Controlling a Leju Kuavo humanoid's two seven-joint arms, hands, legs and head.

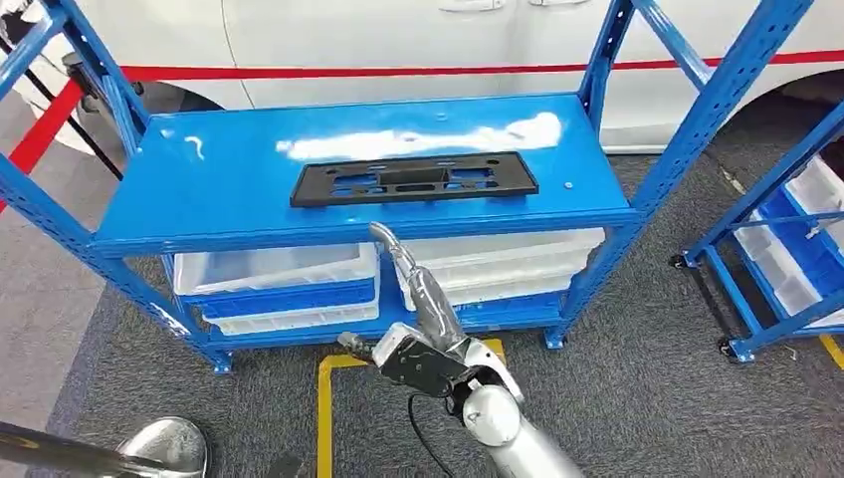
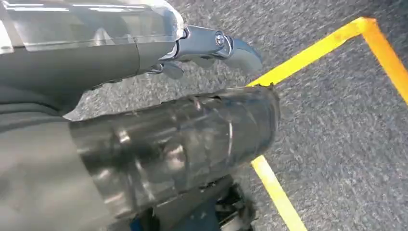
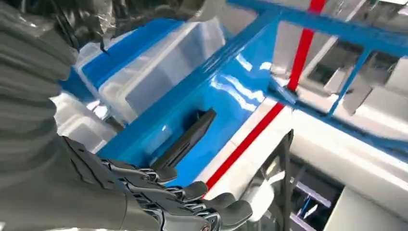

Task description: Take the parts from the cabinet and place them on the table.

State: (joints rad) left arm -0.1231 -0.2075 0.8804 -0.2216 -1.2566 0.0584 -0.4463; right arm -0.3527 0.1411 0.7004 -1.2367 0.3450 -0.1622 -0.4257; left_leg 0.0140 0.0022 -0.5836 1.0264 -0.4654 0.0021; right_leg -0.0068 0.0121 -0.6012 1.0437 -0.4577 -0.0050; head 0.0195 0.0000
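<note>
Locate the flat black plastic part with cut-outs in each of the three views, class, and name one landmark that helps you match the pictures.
Head view: the flat black plastic part lies flat on the top shelf of the blue metal rack, ahead of the right hand.
Left wrist view: not in it; grey carpet and yellow floor tape.
Right wrist view: seen edge-on on the same shelf, beyond the hand's fingers.
Shared landmark: the blue rack, head and right wrist views.

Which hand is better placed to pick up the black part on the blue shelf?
Right. The right hand reaches toward the shelf edge just below the black part, holding nothing. The left hand hangs low over the carpet and yellow tape, away from the shelf.
</note>
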